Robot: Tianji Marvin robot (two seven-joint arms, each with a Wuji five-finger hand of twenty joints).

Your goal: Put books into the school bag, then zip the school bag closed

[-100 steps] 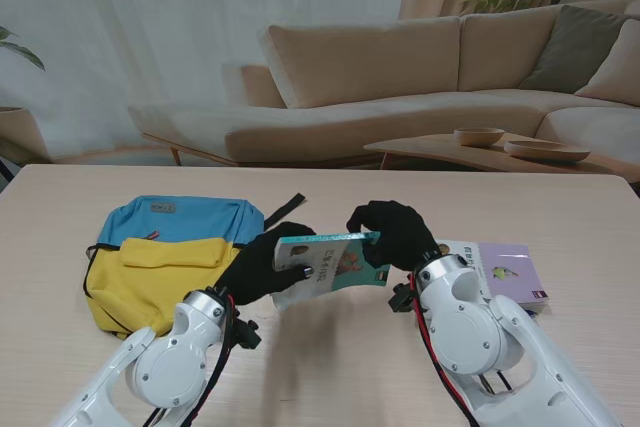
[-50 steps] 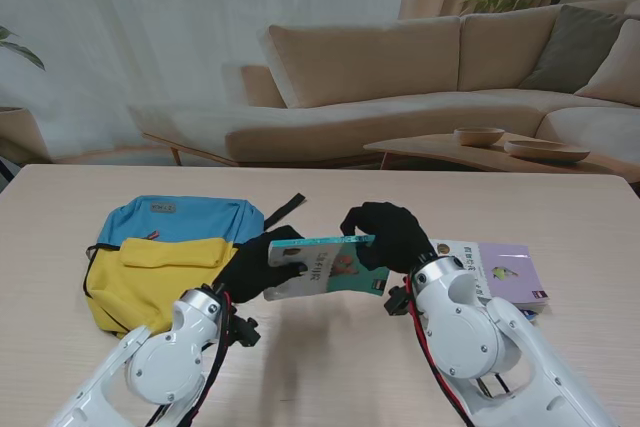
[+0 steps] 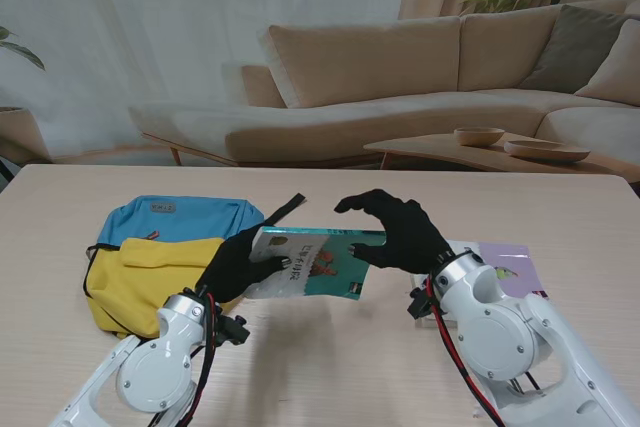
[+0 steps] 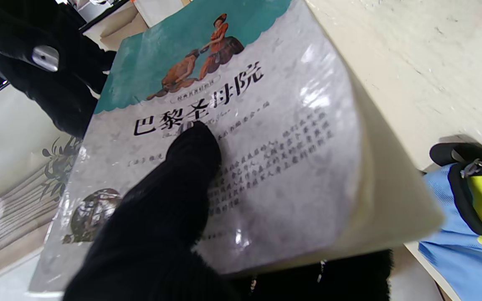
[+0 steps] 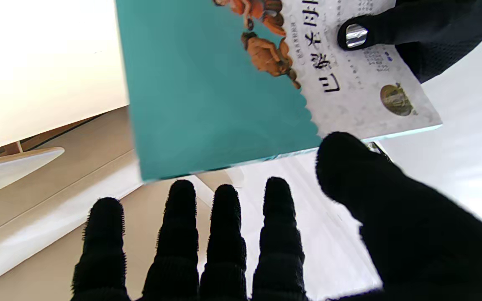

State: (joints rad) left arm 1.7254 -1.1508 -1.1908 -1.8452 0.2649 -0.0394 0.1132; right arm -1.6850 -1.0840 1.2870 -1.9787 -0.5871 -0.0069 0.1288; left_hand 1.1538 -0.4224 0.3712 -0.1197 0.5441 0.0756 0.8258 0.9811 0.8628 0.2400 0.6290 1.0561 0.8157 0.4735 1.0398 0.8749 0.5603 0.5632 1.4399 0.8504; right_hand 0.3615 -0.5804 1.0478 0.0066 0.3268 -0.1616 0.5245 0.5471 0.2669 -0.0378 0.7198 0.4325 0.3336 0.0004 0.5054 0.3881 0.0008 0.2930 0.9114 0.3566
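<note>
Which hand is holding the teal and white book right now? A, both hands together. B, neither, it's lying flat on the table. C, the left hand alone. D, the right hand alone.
C: the left hand grips the teal and white book with its thumb pressed on the cover, while the right hand hangs open beside it, its fingers spread clear of the book's edge.

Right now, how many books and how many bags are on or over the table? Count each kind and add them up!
Books: 3, a teal and grey paperback book held up by the left hand, and a white and lilac book lying flat on top of a blue one by the right hand.
Bags: 1, a blue and yellow fabric school bag.
Total: 4.
</note>
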